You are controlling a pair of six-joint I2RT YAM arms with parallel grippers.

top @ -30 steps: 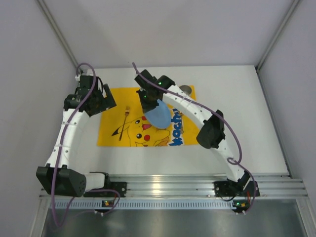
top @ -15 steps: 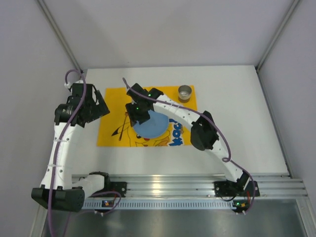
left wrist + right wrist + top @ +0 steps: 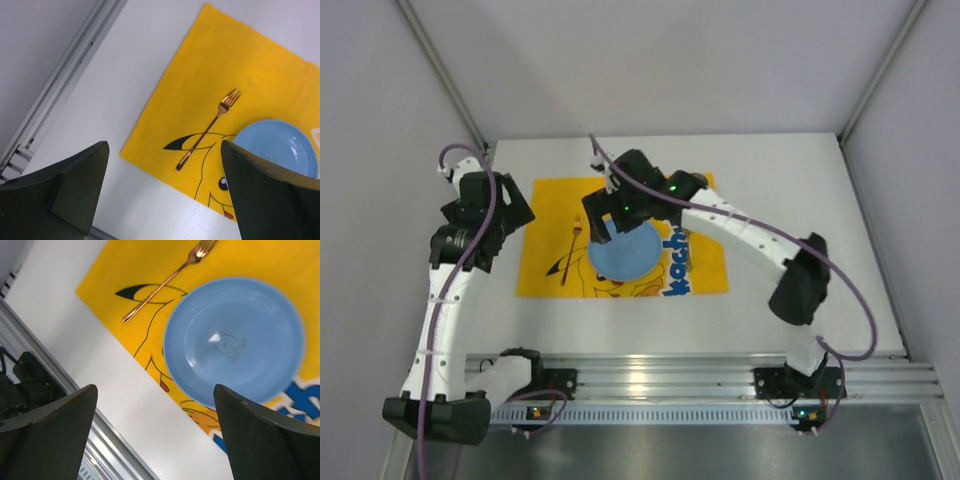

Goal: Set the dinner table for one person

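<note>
**Here, both hands spread wide over the set mat**

The white worktop (image 3: 790,200) carries a yellow cloth mat (image 3: 535,275) printed with a cartoon figure, lying in its middle-left part. A round blue plate (image 3: 235,340) sits flat on the mat, over the printed face. Just beside it, on its left side, lies a copper-coloured fork (image 3: 207,130). The fork is set at a slant with its tines toward the far edge, apart from the plate's rim.

The right hand (image 3: 155,387) hangs above the mat at the plate's far-left edge. Its fingers are spread wide with nothing between them, and its own camera looks past them onto plate, fork and mat. The right arm arches across the mat's far-right corner in the overhead view.

The left hand (image 3: 164,150) is held over the bare worktop just left of the mat's far-left corner. Its fingers are likewise spread far apart and empty, with the fork and part of the plate seen between them.
</note>
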